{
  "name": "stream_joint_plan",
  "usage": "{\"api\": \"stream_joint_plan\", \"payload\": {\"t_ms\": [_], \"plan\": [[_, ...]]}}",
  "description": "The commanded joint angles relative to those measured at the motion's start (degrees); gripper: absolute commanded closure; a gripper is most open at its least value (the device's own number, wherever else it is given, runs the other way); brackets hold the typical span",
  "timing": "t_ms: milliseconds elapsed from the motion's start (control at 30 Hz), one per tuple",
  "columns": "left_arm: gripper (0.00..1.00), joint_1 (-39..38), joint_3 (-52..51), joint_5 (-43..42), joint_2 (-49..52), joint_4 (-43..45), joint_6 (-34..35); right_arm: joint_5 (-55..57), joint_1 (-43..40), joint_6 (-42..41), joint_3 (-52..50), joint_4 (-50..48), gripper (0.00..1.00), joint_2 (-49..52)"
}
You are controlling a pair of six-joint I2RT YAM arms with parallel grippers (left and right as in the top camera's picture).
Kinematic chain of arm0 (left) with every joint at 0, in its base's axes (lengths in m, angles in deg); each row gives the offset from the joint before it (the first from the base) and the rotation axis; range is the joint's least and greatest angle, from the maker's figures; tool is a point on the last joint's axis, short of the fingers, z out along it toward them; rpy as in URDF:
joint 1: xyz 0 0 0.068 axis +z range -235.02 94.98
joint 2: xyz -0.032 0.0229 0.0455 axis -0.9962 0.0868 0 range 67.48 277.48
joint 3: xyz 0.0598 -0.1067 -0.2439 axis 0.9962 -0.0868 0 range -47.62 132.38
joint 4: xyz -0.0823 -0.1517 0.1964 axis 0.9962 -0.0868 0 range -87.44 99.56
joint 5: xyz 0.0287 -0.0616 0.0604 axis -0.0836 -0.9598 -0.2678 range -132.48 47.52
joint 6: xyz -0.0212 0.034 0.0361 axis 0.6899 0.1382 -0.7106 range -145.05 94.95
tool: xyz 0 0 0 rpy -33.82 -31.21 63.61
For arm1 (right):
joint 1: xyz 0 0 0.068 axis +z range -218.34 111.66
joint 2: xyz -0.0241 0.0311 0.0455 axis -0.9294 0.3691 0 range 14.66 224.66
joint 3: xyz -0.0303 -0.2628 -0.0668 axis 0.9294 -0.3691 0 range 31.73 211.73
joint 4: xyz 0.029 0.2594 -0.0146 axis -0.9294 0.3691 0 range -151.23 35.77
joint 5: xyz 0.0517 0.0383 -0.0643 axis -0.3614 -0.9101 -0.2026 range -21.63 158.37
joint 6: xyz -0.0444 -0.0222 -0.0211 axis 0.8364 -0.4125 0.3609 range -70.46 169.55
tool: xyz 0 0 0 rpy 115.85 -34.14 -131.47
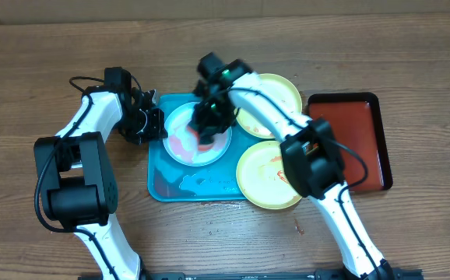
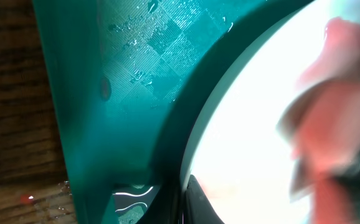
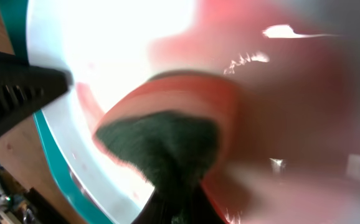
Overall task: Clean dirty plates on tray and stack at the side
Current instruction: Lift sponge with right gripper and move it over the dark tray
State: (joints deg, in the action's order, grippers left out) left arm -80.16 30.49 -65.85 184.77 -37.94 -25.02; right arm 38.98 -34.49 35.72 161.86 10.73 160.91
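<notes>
A light blue plate [image 1: 180, 127] with red smears lies on the wet turquoise tray [image 1: 198, 187]. My left gripper [image 1: 156, 124] is shut on the plate's left rim; in the left wrist view one dark finger [image 2: 200, 200] lies over the plate [image 2: 248, 124] beside the tray [image 2: 105, 74]. My right gripper [image 1: 209, 120] is shut on a green and orange-red sponge [image 3: 167, 140] and presses it onto the plate [image 3: 99, 37]. One lime-yellow plate [image 1: 275, 97] sits on the back of the tray's right end. A second, smeared one [image 1: 264, 175] sits at the tray's right edge.
A dark red tray with a black rim [image 1: 353, 140] lies on the wooden table at the right. Water pools on the turquoise tray's front part [image 1: 186, 185]. The left finger [image 3: 18, 87] shows in the right wrist view at the plate's rim.
</notes>
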Motion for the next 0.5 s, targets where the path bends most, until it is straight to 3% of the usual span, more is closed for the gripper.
{"api": "stream_joint_plan", "payload": {"t_ms": [0,467], "plan": [[0.96,-0.4,0.0,-0.4,0.5,0.2,0.1,2.3,-3.7,2.2,1.9,3.0,0.96,-9.7],[0.96,-0.4,0.0,0.0,0.5,0.2,0.1,19.0,-15.9,2.3,1.9,17.9,0.96,-26.3]]}}
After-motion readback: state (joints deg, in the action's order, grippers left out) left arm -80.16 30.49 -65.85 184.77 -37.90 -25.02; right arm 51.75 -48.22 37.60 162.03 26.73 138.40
